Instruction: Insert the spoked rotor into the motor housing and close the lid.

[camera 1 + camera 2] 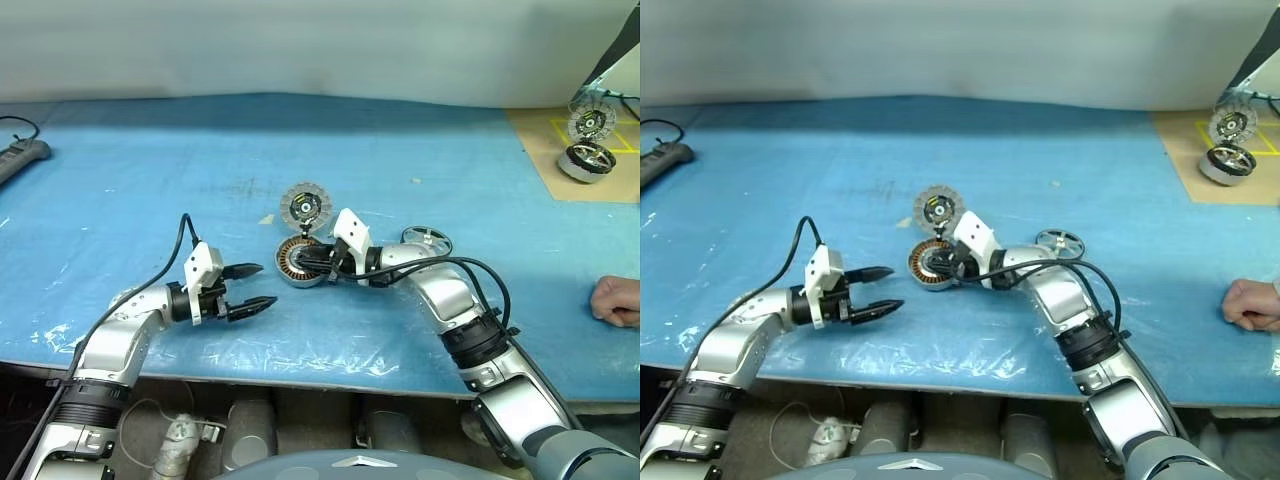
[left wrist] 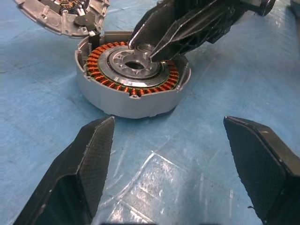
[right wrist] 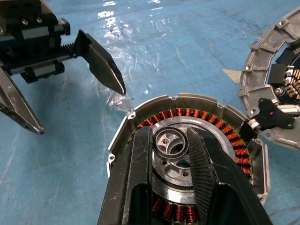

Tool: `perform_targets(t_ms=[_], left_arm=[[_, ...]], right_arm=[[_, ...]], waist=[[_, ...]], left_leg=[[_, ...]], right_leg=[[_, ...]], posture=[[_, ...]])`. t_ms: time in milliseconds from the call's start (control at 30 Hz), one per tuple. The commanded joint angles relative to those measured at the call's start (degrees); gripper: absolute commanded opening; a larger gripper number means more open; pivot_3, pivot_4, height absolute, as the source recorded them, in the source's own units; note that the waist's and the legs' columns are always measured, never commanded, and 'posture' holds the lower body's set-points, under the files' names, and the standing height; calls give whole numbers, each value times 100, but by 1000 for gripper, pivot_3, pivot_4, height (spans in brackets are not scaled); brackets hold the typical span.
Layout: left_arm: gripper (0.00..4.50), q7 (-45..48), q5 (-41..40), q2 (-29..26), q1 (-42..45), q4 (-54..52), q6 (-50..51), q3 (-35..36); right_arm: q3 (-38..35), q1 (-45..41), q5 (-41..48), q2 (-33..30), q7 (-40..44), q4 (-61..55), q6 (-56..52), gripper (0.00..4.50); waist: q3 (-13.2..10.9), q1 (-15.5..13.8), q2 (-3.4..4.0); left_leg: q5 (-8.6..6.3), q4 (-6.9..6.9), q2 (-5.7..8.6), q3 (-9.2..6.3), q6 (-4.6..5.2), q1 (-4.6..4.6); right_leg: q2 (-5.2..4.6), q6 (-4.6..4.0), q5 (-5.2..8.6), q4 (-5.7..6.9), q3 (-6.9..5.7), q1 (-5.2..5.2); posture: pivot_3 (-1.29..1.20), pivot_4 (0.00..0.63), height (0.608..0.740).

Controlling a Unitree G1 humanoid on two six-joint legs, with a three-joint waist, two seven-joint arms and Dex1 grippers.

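Right gripper [image 3: 180, 154] gripping small dark ring, hovering over open silver-grey copper-wound motor housing [image 3: 140, 117]; my left gripper [image 1: 248, 288] gaping, idling beside.

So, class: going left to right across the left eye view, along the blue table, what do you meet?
Black power strip → left end effector → round silver-grey copper-wound motor housing → dark silver-rimmed spoked rotor → person's hand.

No legible text, label, brand or number on anything in view; only sign-like mark: yellow taped lines [image 1: 612, 139] forming a box outline on the tan cardboard sheet [image 1: 545, 160], at the far right corner of the blue plastic-covered table [image 1: 150, 180]; no lettering on them
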State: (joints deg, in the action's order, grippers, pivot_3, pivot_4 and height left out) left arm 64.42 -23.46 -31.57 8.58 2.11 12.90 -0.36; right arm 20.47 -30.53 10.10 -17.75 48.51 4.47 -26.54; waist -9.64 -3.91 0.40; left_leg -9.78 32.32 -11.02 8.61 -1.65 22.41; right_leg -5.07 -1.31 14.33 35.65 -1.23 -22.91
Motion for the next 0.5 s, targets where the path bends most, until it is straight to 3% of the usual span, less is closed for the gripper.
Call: perform_targets(t_ms=[33, 500], left_arm=[[3991, -42, -47, -62, -27, -261, -66, 91], [3991, -94, -5, -9, 107, -195, -49, -15]], right_arm=[[67, -99, -131, 49, 84, 74, 306, 1126], [-5, -264, -294, 192, 19, 412, 513, 1126]], waist=[[0, 5, 0], [0, 10, 0]], left_leg=[[0, 0, 0, 0, 0, 0], [0, 2, 0, 0, 1, -1]], right_leg=[[0, 0, 0, 1, 0, 0], [1, 0, 0, 5, 1, -1]], posture=[[0, 150, 740], [0, 150, 740]])
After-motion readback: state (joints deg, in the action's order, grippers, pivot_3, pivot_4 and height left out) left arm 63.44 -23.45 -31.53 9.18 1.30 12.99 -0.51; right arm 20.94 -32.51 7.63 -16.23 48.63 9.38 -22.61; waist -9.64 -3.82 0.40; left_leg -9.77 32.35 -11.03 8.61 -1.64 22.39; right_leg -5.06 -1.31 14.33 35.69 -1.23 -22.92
